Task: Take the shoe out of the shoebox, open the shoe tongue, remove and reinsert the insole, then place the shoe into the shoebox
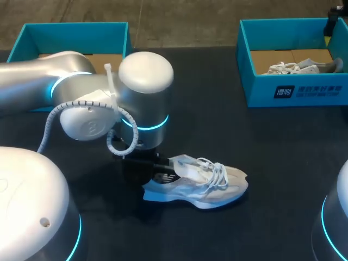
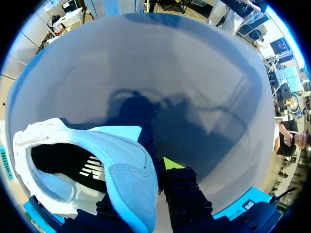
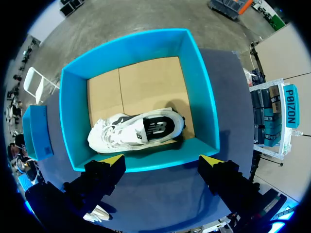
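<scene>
A white and light-blue shoe stands on its sole on the dark table, toe to the right. My left gripper is at its heel, mostly hidden under the wrist. In the left wrist view the shoe's heel wall sits between the fingers of the left gripper, which is shut on it; one yellow tip shows outside, the other is hidden inside the shoe. My right gripper hangs open high above the right shoebox, holding nothing.
The right shoebox at the back right holds a second white shoe on its cardboard floor. A second teal shoebox stands at the back left, partly behind my left arm.
</scene>
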`<action>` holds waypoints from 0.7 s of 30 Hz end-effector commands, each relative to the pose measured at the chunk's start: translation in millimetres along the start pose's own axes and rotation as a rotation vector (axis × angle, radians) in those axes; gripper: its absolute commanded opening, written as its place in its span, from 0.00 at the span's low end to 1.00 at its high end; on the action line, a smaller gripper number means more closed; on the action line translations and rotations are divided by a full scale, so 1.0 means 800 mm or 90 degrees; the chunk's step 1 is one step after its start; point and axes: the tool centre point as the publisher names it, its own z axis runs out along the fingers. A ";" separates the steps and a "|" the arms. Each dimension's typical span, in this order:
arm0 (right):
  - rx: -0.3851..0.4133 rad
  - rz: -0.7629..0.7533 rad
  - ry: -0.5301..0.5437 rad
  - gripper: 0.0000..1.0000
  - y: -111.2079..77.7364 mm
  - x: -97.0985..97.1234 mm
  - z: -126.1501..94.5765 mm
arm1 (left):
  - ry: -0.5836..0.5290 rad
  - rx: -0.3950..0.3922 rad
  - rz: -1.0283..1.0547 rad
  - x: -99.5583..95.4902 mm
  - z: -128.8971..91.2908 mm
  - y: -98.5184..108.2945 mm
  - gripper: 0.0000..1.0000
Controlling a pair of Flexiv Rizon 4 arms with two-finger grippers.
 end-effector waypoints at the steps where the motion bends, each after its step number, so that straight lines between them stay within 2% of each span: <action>1: 0.000 0.001 -0.001 1.00 0.000 0.000 0.000 | 0.004 0.000 -0.005 -0.008 0.009 0.000 0.00; 12: 0.000 0.001 -0.001 1.00 0.000 0.000 0.000 | 0.004 -0.021 0.001 -0.009 0.022 0.009 0.00; 15: 0.000 0.001 -0.001 1.00 0.000 0.000 0.000 | 0.002 -0.019 0.003 -0.009 0.022 0.011 1.00; 21: 0.000 0.001 -0.001 1.00 0.000 0.000 0.000 | -0.035 -0.024 -0.003 -0.003 -0.004 0.008 1.00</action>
